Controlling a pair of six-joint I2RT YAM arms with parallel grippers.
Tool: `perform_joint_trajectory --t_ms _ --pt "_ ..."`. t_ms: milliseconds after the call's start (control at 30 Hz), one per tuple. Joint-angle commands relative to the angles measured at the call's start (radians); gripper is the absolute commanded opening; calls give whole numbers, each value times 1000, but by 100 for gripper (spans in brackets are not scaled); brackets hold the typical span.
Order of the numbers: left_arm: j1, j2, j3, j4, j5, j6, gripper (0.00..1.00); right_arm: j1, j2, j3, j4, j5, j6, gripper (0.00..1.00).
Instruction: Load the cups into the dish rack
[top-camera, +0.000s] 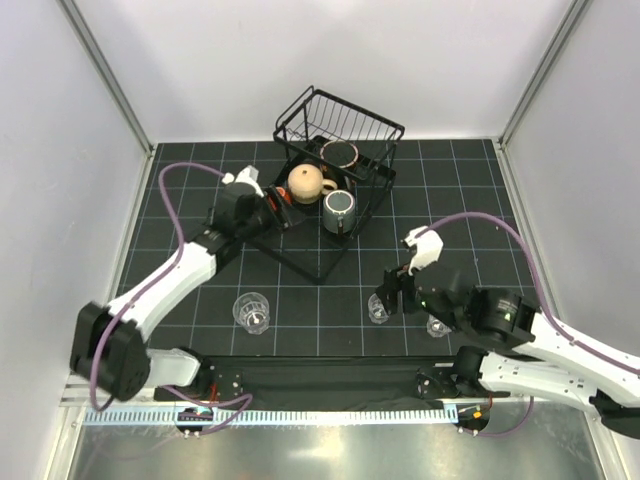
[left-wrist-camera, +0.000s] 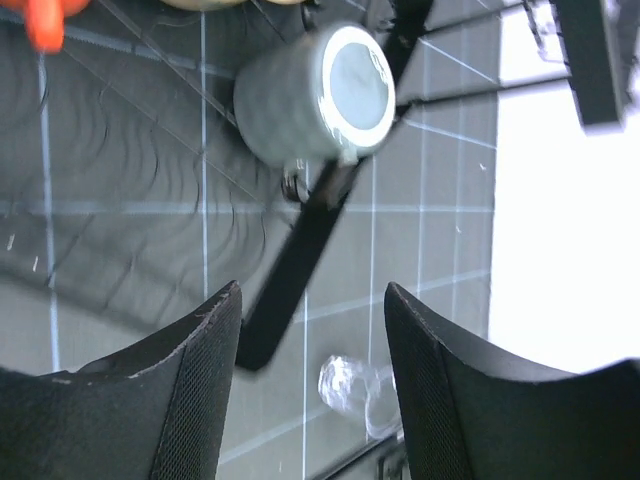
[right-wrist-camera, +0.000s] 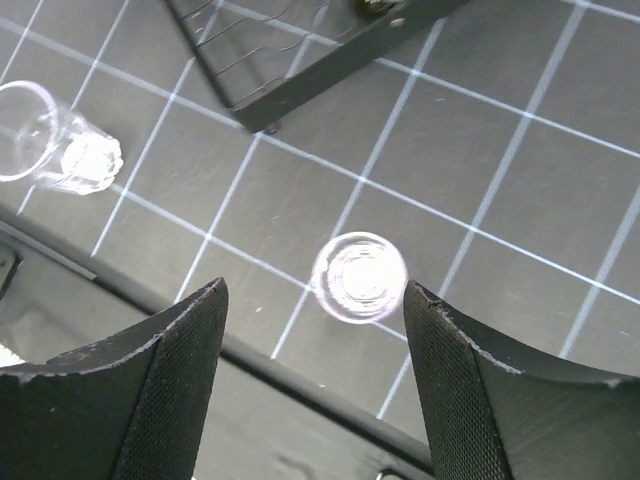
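The black dish rack (top-camera: 318, 262) stands at the back centre with its raised basket (top-camera: 340, 125). On its lower frame sit a beige teapot (top-camera: 307, 183), a grey mug (top-camera: 339, 210), a brown-rimmed cup (top-camera: 340, 152) and a red-orange cup (top-camera: 283, 196). My left gripper (top-camera: 272, 216) is open and empty at the rack's left side. Its wrist view shows the grey mug (left-wrist-camera: 315, 95) and the red-orange cup (left-wrist-camera: 45, 20). My right gripper (top-camera: 390, 292) is open above a clear tumbler (top-camera: 378, 308), which lies just ahead of its fingertips (right-wrist-camera: 359, 277). Another tumbler (top-camera: 251, 311) stands to the left.
A third clear tumbler (top-camera: 437, 326) stands partly hidden by the right arm. The rack's frame corner (right-wrist-camera: 300, 80) is close ahead of the right gripper. A black strip (top-camera: 320, 365) runs along the near edge. White walls enclose the table.
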Motion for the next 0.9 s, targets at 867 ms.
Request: perform_joint_trajectory --t_ms 867 --pt "4 -1080 -244 -572 -257 -87 75 84 991 513 410 -321 229 73"
